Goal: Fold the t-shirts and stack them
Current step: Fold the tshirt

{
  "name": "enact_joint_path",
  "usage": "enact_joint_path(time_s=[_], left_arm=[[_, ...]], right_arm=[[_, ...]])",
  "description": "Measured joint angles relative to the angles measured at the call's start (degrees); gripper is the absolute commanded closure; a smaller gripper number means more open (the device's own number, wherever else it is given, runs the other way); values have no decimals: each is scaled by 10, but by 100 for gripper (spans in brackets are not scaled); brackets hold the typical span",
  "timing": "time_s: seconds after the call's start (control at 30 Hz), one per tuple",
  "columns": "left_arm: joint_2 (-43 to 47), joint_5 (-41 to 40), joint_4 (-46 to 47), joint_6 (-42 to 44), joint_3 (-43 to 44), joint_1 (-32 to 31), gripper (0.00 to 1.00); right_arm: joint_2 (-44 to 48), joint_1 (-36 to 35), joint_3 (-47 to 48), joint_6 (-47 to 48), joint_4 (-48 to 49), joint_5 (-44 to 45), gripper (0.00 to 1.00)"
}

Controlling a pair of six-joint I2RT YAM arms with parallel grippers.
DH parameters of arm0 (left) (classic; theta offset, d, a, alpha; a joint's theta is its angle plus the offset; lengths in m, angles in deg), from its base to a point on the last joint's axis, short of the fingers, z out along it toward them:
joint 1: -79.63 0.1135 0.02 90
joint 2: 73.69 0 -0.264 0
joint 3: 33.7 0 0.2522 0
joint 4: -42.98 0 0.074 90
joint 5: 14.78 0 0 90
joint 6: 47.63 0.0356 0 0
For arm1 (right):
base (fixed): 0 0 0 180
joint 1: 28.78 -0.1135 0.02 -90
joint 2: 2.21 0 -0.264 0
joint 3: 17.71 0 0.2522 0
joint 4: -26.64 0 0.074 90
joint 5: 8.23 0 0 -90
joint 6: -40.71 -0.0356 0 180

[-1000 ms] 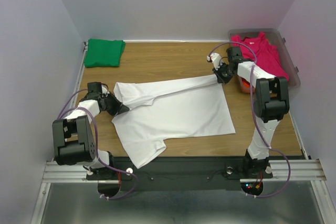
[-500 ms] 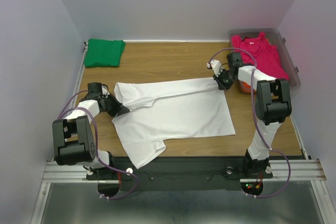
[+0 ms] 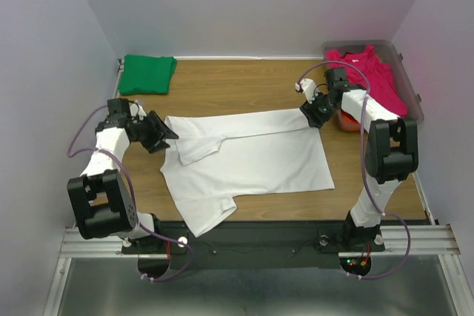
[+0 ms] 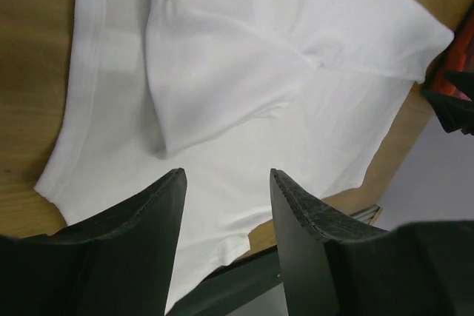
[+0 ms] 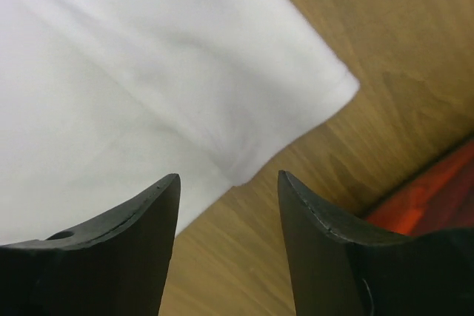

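Open and empty, left gripper (image 4: 226,175) and right gripper (image 5: 228,179) are hovering over the white t-shirt (image 3: 252,160), far side, having just let go of it.

I see even, bright light from above — shadows faint; right wrist view soft, white shirt (image 5: 111,72) nearly washed out.

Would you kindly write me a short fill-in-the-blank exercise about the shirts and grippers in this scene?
1. The folded cloth t-shirt at the far left corner of the brown wooden table is ____.
2. The magenta-pink cloth t-shirt lies in the clear plastic tub at the table's far ____ corner.
3. The left gripper and the right gripper both stand ____, nothing between their fingers.
4. The white cloth t-shirt lies partly folded on the ____.
Missing words: green; right; open; table.
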Motion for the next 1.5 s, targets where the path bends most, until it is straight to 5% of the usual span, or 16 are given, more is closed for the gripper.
enact_joint_path(time_s=[0.17, 0.3, 0.4, 0.87, 1.27, 1.5], left_arm=[[-23, 9, -10, 72, 121, 26, 54], [-83, 20, 18, 112, 170, 30, 56], [-157, 31, 33, 135, 202, 29, 67], [-320, 83, 108, 139, 227, 30, 70], [-463, 71, 120, 115, 372, 53, 70], [-509, 73, 103, 132, 474, 54, 47]], right_arm=[[17, 2, 81, -29, -21, -34, 48], [-32, 2, 171, -66, -27, -56, 58], [-92, 2, 223, -102, -26, -69, 62], [-217, 2, 239, -172, -44, -97, 69], [-278, 2, 335, -200, -44, -76, 61], [-312, 1, 401, -219, -43, -71, 43]])
